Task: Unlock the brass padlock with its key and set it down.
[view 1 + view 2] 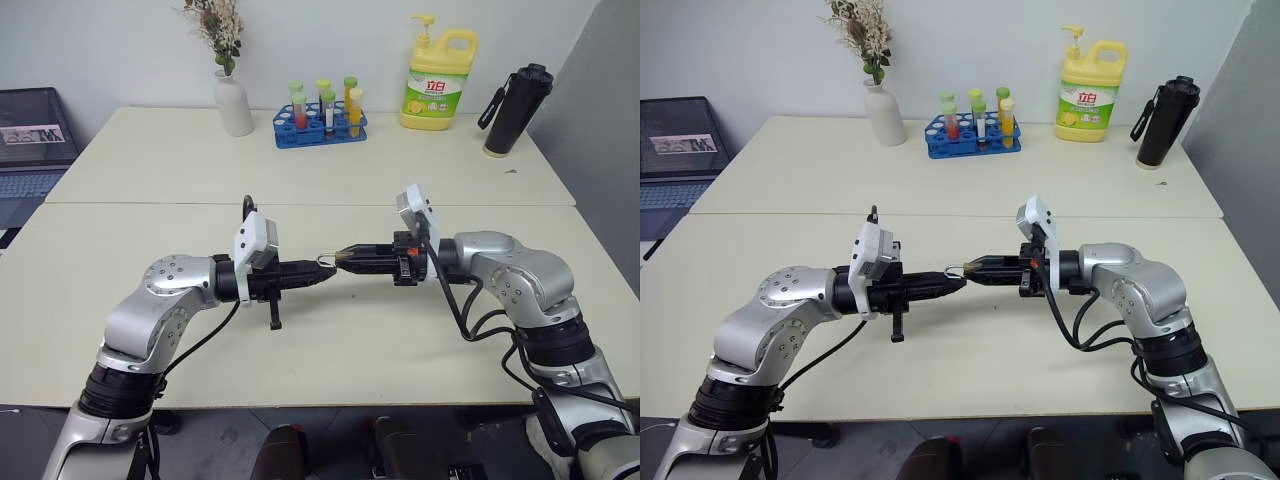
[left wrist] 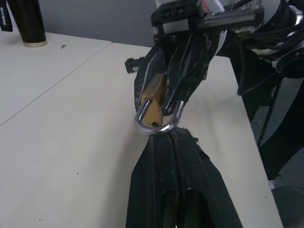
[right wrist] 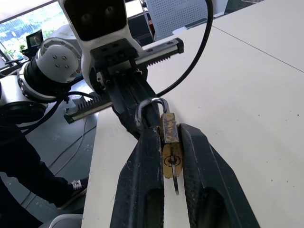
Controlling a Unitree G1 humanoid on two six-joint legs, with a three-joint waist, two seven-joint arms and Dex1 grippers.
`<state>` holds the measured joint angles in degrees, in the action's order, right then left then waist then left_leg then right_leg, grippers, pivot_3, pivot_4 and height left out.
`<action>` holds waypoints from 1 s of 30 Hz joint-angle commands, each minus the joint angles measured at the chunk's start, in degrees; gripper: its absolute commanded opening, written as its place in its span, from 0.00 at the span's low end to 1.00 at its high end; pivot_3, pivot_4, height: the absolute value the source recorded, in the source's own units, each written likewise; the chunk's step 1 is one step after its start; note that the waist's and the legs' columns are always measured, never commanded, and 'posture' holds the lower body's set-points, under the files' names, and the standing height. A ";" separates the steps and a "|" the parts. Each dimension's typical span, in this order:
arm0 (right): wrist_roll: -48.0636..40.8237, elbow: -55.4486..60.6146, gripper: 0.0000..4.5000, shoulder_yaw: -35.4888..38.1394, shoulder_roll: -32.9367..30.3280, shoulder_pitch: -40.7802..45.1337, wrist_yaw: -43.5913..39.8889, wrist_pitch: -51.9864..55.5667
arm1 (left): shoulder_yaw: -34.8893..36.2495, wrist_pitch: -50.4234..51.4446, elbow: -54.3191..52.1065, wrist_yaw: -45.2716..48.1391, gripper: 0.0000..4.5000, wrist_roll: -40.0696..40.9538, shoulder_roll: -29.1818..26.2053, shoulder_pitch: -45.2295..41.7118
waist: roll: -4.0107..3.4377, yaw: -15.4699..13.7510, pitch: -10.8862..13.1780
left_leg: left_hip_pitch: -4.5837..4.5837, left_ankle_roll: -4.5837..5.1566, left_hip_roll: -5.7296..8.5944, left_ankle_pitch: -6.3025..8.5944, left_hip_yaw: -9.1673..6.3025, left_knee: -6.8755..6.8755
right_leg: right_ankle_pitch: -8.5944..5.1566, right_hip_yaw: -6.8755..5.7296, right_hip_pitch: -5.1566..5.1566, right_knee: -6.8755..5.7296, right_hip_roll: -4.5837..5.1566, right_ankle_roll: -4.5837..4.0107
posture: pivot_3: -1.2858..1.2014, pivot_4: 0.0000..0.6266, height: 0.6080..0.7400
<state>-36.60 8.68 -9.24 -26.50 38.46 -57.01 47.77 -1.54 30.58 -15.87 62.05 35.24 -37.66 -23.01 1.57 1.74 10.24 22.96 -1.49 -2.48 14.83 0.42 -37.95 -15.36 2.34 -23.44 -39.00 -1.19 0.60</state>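
Observation:
Above the near table, my two grippers meet tip to tip. My right gripper [image 3: 170,132] is shut on the brass padlock [image 3: 170,137], pinching its golden body between both fingers. The silver shackle [image 3: 151,102] points away towards my left gripper [image 1: 322,270]. That gripper is shut, and its tips rest against the bend of the shackle [image 2: 156,128]; I cannot tell whether they pinch it. A thin silvery piece [image 3: 175,179], probably the key, sticks out of the padlock's keyhole end. The padlock [image 1: 330,260] hangs clear of the tabletop.
On the far table stand a white vase of dried flowers [image 1: 233,100], a blue rack of coloured tubes [image 1: 322,125], a yellow detergent bottle [image 1: 438,80] and a black flask [image 1: 515,110]. A laptop [image 1: 30,150] sits at the left edge.

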 commanded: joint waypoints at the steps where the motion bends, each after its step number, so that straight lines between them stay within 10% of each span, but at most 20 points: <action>1: -0.17 1.21 0.04 0.58 -0.34 -0.25 -0.19 -0.47 | 2.71 2.02 -3.07 -0.24 0.00 3.28 -0.95 -1.01 | 0.00 0.01 0.00 | 0.00 0.00 0.00 0.00 0.00 0.00 | -0.01 0.00 0.00 0.00 0.00 0.01 | 0.52 0.24 1.00; 30: -0.43 1.67 0.04 0.55 -0.46 -0.82 -0.53 -0.17 | 2.99 2.92 -3.13 -3.33 0.00 4.22 -0.37 -2.39 | 0.00 -0.01 0.00 | 0.00 0.00 0.00 0.00 0.00 0.00 | -0.01 0.01 0.00 0.00 0.00 0.02 | 0.52 0.24 1.00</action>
<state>-36.60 8.68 -9.32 -26.51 37.47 -57.19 47.96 0.45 34.55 -17.44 58.35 39.27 -37.73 -24.57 1.57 1.73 10.24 22.96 -1.49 -2.48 14.83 0.42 -37.95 -15.37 2.35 -23.44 -39.00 -1.19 0.62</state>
